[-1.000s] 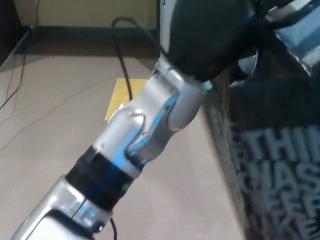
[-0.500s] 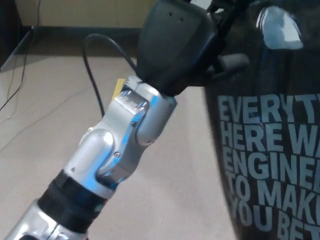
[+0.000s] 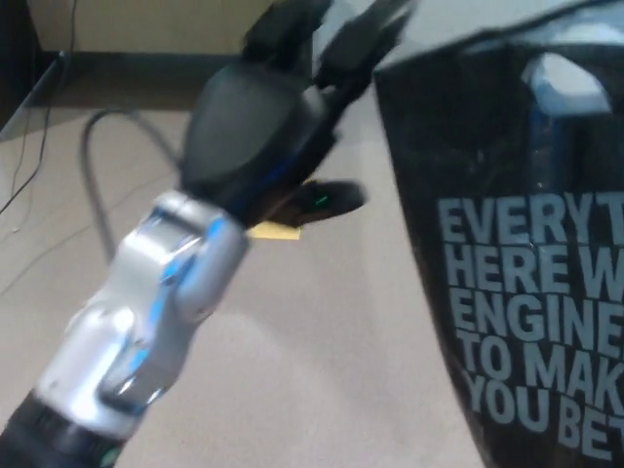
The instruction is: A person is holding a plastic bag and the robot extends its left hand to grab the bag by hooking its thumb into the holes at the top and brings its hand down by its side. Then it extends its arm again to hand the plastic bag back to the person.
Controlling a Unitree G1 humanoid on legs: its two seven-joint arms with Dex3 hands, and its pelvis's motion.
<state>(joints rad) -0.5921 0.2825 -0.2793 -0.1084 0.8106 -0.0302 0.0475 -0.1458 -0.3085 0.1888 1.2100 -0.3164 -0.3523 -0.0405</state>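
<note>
Black glossy plastic bag with pale blue lettering [image 3: 526, 292] fills right of view, hanging. Left hand [image 3: 263, 127] raised just beside bag's upper left edge; fingers [image 3: 366, 34] apart, blurred. Thumb hook into handle holes not visible, can't tell if held. Judged: reach or hand-back phase, unclear which. Around: beige carpet floor [image 3: 322, 370], grey cable [image 3: 93, 185], yellow paper [image 3: 276, 231]. Nothing blocks.

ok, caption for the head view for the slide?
Left hand beside a black printed bag, fingers spread, above a beige floor.
</note>
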